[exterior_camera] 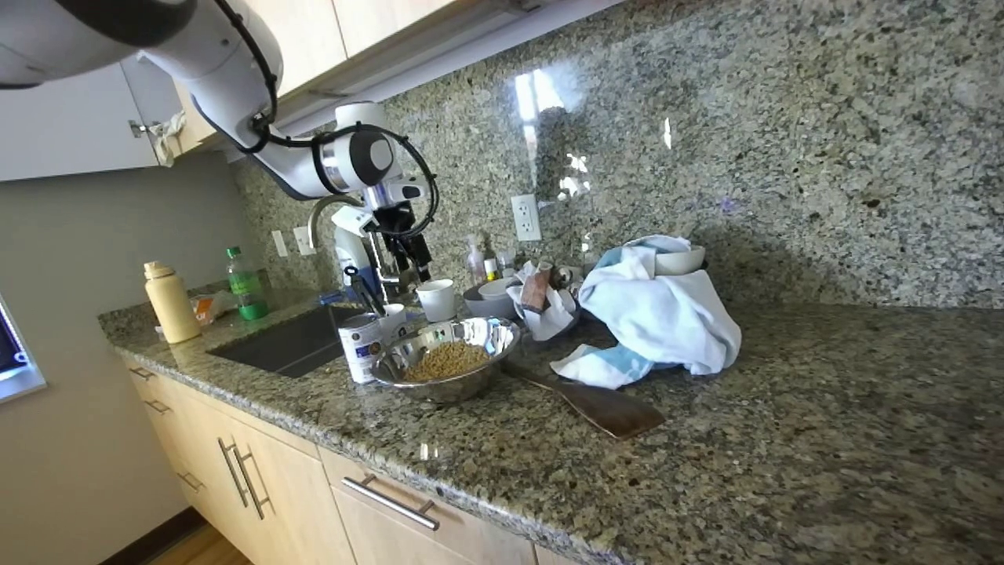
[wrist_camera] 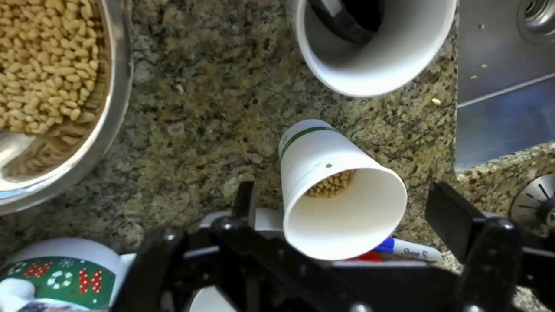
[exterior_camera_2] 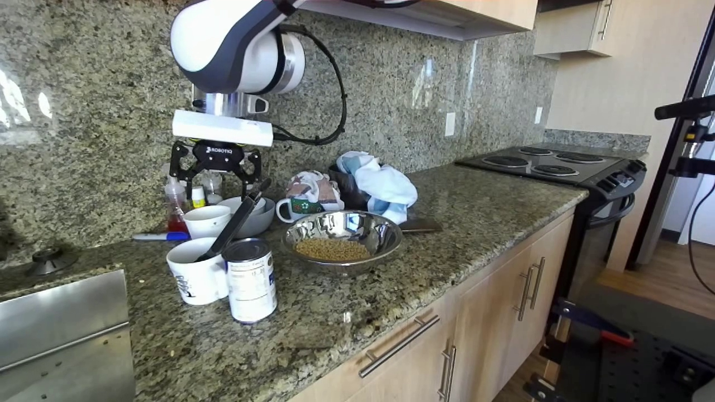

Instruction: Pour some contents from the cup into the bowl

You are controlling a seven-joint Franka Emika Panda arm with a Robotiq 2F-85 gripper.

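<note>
The cup (exterior_camera: 437, 302) is a small white paper cup standing upright on the counter behind the bowl and mug. It also shows in an exterior view (exterior_camera_2: 205, 223) and in the wrist view (wrist_camera: 310, 149), with some yellowish grains at its bottom. The shiny metal bowl (exterior_camera: 463, 388) holds similar grains; it also shows in an exterior view (exterior_camera_2: 385, 231) and at the left of the wrist view (wrist_camera: 121, 65). My gripper (exterior_camera_2: 217, 192) is open and empty above the cup. In the wrist view its fingers (wrist_camera: 341, 193) stand apart on either side of the cup's rim, not touching it.
A white mug (exterior_camera_2: 192, 273) with a black-handled utensil and a can (exterior_camera_2: 251, 290) stand near the cup. Grey bowls (exterior_camera_2: 260, 220), a bottle (exterior_camera_2: 176, 206) and a marker (exterior_camera_2: 159, 237) are behind. A green-patterned mug (exterior_camera_2: 301, 207), cloth (exterior_camera: 667, 314), spatula (exterior_camera: 616, 412) and sink (exterior_camera: 290, 345) surround.
</note>
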